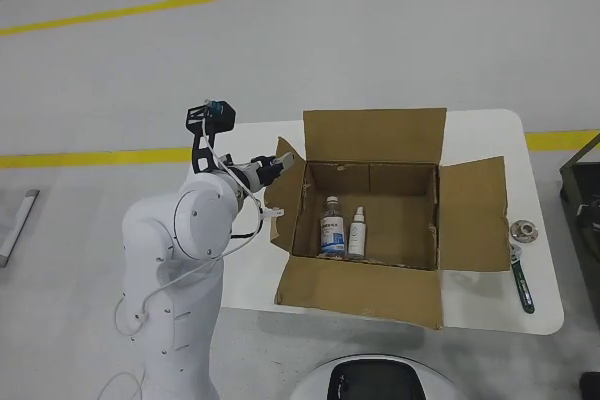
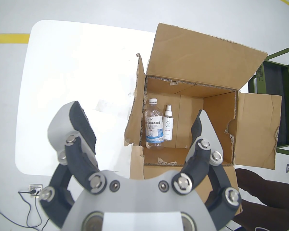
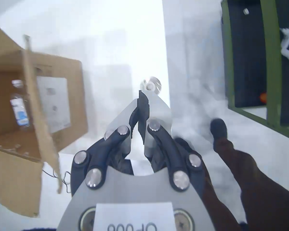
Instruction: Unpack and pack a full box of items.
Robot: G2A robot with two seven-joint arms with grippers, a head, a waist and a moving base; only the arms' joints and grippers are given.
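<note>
Labels too small to make out; in the box (image 1: 375, 290), bottle (image 1: 332, 230) and spray bottle (image 1: 357, 233) lie lengthwise, caps pointing far; left gripper (image 2: 139, 109) spread; right gripper (image 3: 140, 102) pressed together.

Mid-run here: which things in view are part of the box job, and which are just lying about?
Job: cardboard box, flaps open; large clear bottle and small spray bottle lying inside it; round metal part and green-handled item on the table beside the box.
Lying about: green rack beyond the table.
</note>
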